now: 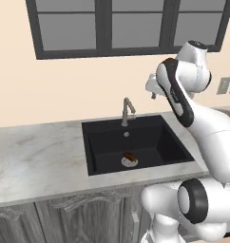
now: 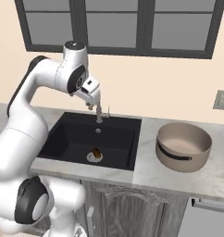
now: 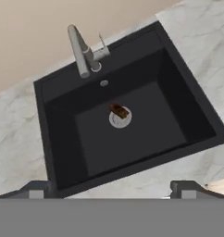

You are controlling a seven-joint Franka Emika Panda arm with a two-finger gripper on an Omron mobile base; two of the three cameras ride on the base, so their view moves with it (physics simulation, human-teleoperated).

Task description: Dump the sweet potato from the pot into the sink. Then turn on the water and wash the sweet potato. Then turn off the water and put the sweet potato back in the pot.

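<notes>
The sweet potato [image 1: 129, 156] [image 2: 96, 152] [image 3: 118, 110] lies on the round silver drain in the floor of the black sink [image 1: 157, 142] [image 2: 70, 136] [image 3: 137, 143]. Behind the basin stands the grey faucet [image 1: 127, 110] [image 2: 99, 113] [image 3: 79, 53], with no water running from it. The tan pot [image 2: 183, 147] sits upright on the counter to the right of the sink, and its inside holds nothing. My gripper [image 1: 152, 88] [image 2: 90, 105] [image 3: 111, 190] hangs open and holds nothing, high above the sink and close to the faucet's top, looking down into the basin.
Marble counter [image 1: 36, 156] [image 2: 155, 171] runs on both sides of the sink. A dark-framed window [image 1: 121, 23] is on the wall above, and a wall outlet [image 2: 221, 99] is at the right. Cabinet doors [image 1: 64, 223] are below the counter's front edge.
</notes>
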